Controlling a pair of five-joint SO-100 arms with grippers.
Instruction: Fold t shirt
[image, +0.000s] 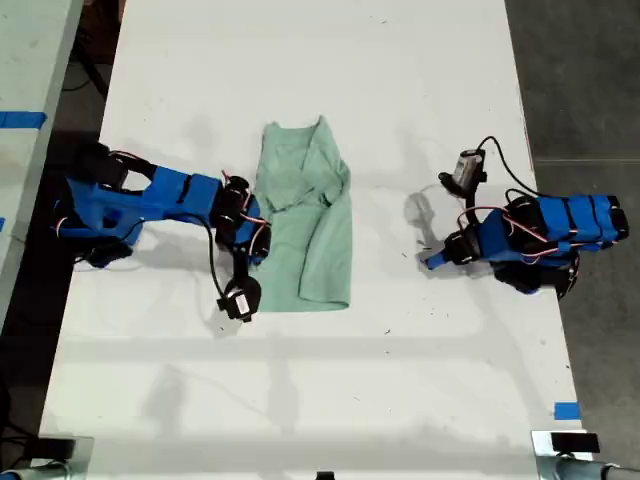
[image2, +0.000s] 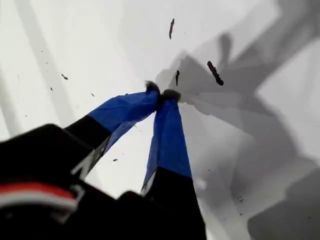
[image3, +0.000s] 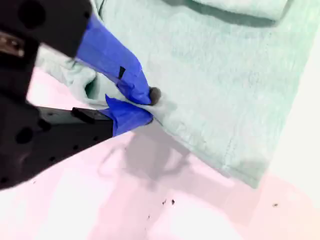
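Pinched shut on a fold of the t shirt (image3: 235, 75) at its side hem, the second gripper (image3: 142, 102) holds soft, light, limp cloth that will drape and drag, so an edge or corner suits best. Well apart from it, the first gripper (image2: 162, 94) is closed on nothing over the bare table (image: 400, 400); no containers are in view.

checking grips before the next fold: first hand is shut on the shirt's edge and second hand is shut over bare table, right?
Swapped. In the second wrist view my second hand is shut on the edge of the t shirt. In the first wrist view my first hand is shut with nothing in it, over the bare white table.
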